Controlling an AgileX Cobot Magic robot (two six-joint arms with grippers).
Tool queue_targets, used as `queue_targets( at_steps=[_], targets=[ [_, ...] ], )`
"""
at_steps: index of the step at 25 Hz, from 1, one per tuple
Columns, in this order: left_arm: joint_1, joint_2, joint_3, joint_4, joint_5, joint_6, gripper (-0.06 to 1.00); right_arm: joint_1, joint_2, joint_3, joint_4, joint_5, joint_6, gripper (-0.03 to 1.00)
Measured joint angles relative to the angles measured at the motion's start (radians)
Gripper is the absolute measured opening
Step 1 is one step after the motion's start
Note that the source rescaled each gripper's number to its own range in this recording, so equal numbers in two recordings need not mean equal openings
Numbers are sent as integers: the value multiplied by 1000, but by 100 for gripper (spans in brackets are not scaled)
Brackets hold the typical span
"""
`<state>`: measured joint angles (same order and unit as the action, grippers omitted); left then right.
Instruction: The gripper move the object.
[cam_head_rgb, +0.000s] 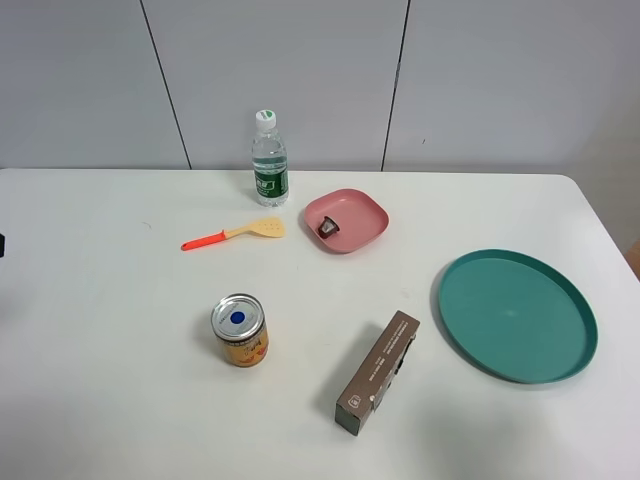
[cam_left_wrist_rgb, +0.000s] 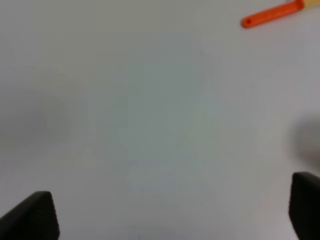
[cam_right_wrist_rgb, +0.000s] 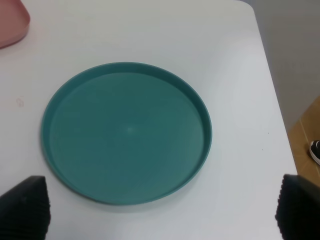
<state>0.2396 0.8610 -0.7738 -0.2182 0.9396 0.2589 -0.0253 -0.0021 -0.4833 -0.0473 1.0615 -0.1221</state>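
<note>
We can't really read anything here: the bottle (cam_head_rgb: 269, 158) has a green label, the can (cam_head_rgb: 240, 331) an orange one, the brown box (cam_head_rgb: 378, 372) small print, all too tiny.

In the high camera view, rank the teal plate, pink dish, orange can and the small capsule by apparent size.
1. teal plate
2. pink dish
3. orange can
4. capsule
The can sits nearer the camera, so its rank against the dish is less sure.
</note>
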Motion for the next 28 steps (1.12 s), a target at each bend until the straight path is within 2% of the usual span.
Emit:
queue_targets(
  at_steps=[11,18,28],
  targets=[
    [2,-330,195,-1,74,-13,96,0,0,0,0,0,0,100],
    [2,-411,208,15,143,-40,96,0,0,0,0,0,0,100],
    [2,-514,213,17,144,-42,96,0,0,0,0,0,0,100]
  ],
)
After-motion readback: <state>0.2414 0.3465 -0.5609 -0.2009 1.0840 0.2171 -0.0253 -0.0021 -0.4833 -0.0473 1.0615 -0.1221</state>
